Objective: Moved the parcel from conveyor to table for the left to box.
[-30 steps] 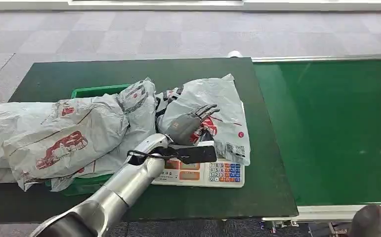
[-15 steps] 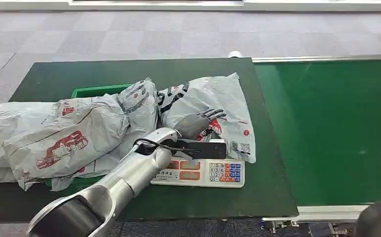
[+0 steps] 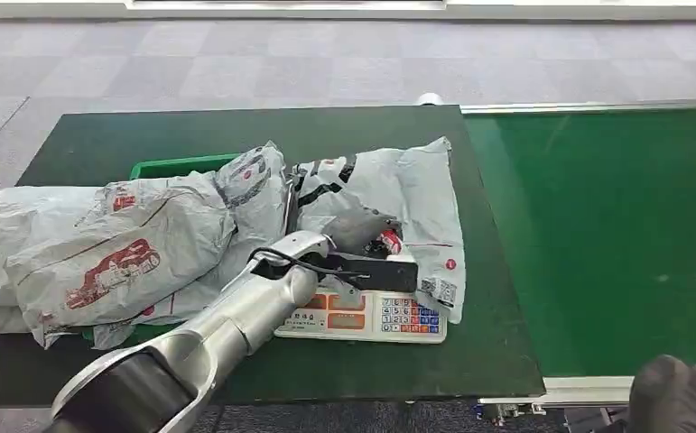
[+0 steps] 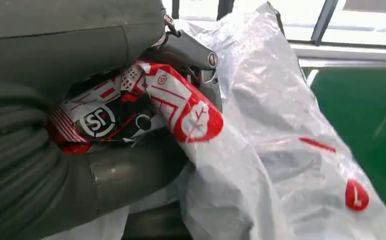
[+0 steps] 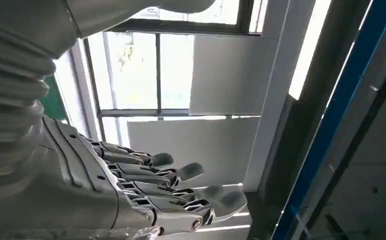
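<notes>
A grey plastic parcel point(image 3: 403, 185) with red print lies over the top of a white scale point(image 3: 389, 316) on the dark green table point(image 3: 488, 325). My left hand point(image 3: 359, 230) has its fingers curled into the parcel's near side and grips a bunched fold of it. The left wrist view shows that crumpled red-printed fold point(image 4: 130, 112) squeezed inside my left hand point(image 4: 40, 175), with the rest of the parcel point(image 4: 266, 135) spreading away. My right hand point(image 5: 145, 195) hangs low beside the table with straight, spread fingers and holds nothing; in the head view my right hand point(image 3: 678, 401) is a dark shape at the bottom right corner.
A green box point(image 3: 177, 166) on the table's left half is heaped with several grey parcels point(image 3: 118, 244) that spill over its sides. The green conveyor belt point(image 3: 597, 225) runs along the table's right side. The scale's keypad point(image 3: 412, 315) faces me.
My left hand's fingers, spread over the parcel a second ago, have closed into it. The parcel has bunched up and shifted a little to the right.
</notes>
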Robot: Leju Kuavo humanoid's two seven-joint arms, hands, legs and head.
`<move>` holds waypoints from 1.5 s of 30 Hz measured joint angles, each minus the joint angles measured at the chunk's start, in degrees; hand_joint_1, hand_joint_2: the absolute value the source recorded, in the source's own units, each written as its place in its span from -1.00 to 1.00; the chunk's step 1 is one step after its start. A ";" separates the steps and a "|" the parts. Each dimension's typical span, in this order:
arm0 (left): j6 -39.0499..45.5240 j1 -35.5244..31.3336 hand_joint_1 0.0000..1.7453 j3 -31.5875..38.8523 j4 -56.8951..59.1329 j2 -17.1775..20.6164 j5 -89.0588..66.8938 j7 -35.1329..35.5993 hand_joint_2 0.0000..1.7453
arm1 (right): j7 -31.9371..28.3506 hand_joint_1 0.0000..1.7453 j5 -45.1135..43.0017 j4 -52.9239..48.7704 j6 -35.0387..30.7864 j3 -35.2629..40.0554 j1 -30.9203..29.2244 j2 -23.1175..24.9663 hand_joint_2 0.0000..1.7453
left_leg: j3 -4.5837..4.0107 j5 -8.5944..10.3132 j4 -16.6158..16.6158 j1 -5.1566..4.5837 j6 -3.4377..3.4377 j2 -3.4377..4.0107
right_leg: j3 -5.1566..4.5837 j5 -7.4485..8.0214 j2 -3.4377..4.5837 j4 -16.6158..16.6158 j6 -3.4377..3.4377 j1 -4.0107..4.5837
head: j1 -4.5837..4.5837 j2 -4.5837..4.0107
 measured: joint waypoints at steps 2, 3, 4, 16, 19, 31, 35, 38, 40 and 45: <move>0.55 0.02 1.00 -0.09 0.00 0.02 0.17 -0.13 1.00 | 0.00 -1.00 -0.02 0.18 0.00 0.00 0.00 -0.13 1.00 | 0.00 0.00 0.00 0.00 0.00 0.00 | 0.00 0.00 -0.01 0.00 0.00 0.00 | 0.00 0.00; 0.57 0.03 1.00 -0.17 0.00 0.07 0.24 -0.15 1.00 | 0.00 -1.00 -0.04 0.22 0.00 0.00 0.00 -0.18 1.00 | 0.00 0.00 0.00 0.00 0.00 0.00 | 0.00 0.00 -0.01 0.00 0.00 -0.01 | 0.00 0.02; 0.66 0.03 1.00 -0.28 0.00 0.07 0.35 -0.15 1.00 | 0.00 -1.00 -0.04 0.24 0.00 0.00 0.00 -0.22 1.00 | 0.00 0.00 0.00 0.00 0.00 0.00 | 0.00 0.00 -0.01 0.00 0.00 -0.01 | 0.00 0.00; 22.27 1.99 1.00 -0.85 -7.92 1.97 -5.98 2.72 1.00 | 0.00 -1.00 -0.87 0.83 0.00 0.02 0.01 -0.66 1.00 | -0.03 0.00 0.00 0.00 0.00 -0.02 | -0.02 0.00 -0.01 0.01 0.00 0.00 | 0.00 0.02; 32.63 3.18 1.00 -1.44 -16.36 3.87 -21.39 11.60 1.00 | 0.00 -1.00 -1.03 1.34 0.00 0.02 -0.05 -0.66 1.00 | -0.04 0.00 0.00 0.00 0.00 -0.02 | -0.03 0.00 -0.01 0.01 -0.01 0.01 | 0.00 0.02; 43.57 2.52 1.00 -5.55 -24.43 7.74 -43.63 33.77 1.00 | 0.02 -1.00 -0.50 2.95 0.00 -0.04 -1.10 -0.09 1.00 | 0.00 0.01 0.00 0.01 0.00 -0.12 | 0.04 -0.05 -0.10 0.01 0.03 0.00 | 0.00 0.02; 43.85 1.95 1.00 -6.16 -22.43 9.72 -43.63 35.93 1.00 | 0.02 -1.00 -1.05 3.54 0.00 -0.04 -1.09 -0.11 1.00 | 0.04 0.03 0.00 0.01 -0.03 -0.05 | 0.02 -0.04 -0.02 0.02 0.01 0.01 | 0.00 0.00; 43.85 1.92 1.00 -6.36 -21.75 10.49 -43.63 36.00 1.00 | 0.02 -1.00 -1.09 3.89 0.00 -0.04 -1.12 -0.11 1.00 | 0.02 0.03 0.00 0.01 -0.03 -0.12 | 0.03 -0.04 -0.09 0.03 0.01 0.01 | 0.00 0.02; 43.87 1.90 1.00 -6.51 -21.46 10.90 -43.63 36.08 1.00 | 0.02 -1.00 -1.14 4.13 0.00 -0.04 -1.12 -0.09 1.00 | 0.01 0.03 0.00 0.01 -0.03 -0.10 | 0.02 -0.04 -0.06 0.03 0.01 0.00 | 0.00 0.00; 43.87 1.70 1.00 -7.19 -19.63 12.94 -43.65 41.68 1.00 | 0.00 -1.00 -1.51 4.68 0.00 -0.04 -1.11 -0.11 1.00 | 0.00 0.02 0.00 0.01 -0.03 -0.09 | 0.01 -0.05 -0.03 0.03 0.01 0.00 | 0.00 0.02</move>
